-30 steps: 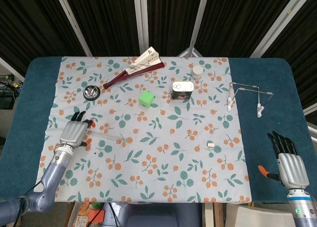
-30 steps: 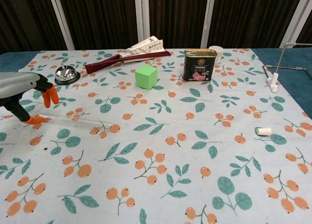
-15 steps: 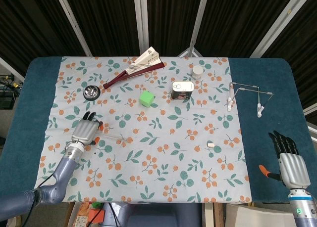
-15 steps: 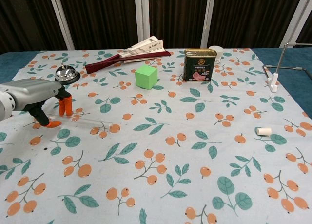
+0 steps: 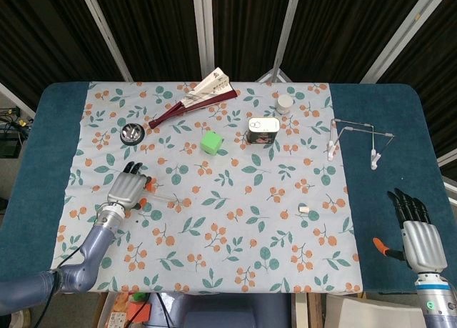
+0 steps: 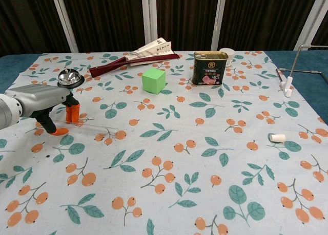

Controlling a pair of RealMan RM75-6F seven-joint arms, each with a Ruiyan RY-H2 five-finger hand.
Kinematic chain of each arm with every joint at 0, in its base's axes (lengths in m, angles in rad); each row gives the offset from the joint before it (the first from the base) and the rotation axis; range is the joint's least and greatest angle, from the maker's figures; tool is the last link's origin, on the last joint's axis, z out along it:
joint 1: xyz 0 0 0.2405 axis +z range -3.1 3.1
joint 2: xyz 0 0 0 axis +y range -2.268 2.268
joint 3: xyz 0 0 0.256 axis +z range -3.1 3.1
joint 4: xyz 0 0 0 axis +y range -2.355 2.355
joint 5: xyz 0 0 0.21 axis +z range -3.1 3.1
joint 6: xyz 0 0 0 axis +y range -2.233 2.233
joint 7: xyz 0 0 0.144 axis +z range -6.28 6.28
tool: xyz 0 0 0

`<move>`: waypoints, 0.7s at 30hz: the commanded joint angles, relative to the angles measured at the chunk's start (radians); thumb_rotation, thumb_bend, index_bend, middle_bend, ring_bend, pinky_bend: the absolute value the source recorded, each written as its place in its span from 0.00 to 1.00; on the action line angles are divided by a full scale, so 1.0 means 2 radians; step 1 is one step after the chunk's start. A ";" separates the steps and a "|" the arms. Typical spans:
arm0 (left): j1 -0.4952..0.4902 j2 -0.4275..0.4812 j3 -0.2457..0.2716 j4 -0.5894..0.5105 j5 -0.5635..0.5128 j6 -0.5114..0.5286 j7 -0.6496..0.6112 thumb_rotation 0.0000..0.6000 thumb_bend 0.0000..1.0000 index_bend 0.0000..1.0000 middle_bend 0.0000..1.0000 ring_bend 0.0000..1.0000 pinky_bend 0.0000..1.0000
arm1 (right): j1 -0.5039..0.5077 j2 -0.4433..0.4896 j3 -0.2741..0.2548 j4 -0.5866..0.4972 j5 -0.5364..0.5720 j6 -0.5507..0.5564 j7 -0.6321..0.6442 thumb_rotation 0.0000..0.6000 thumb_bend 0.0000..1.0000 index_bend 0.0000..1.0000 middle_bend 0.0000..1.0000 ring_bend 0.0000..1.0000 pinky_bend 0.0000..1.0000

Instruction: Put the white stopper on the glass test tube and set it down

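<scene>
Currently listed: glass test tube (image 6: 84, 125), lying flat on the floral cloth, well left of the white stopper (image 6: 277, 137). Left hand (image 6: 43, 103) has advanced onto the tube's left end within the last second, fingers straddling it, apparently not yet closed. Right hand (image 5: 418, 236) idle, spread, empty. Grasp imminent; capping follows.
</scene>
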 commanded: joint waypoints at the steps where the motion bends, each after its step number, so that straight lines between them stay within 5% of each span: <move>1: -0.002 0.001 0.001 0.000 -0.001 -0.001 -0.001 1.00 0.44 0.47 0.43 0.07 0.00 | 0.000 0.000 0.000 0.000 0.000 0.000 0.000 1.00 0.25 0.00 0.00 0.00 0.00; 21: -0.018 -0.007 0.010 0.007 -0.009 -0.002 -0.005 1.00 0.46 0.50 0.51 0.09 0.00 | -0.002 -0.002 0.003 0.001 -0.003 0.005 0.005 1.00 0.25 0.00 0.00 0.00 0.00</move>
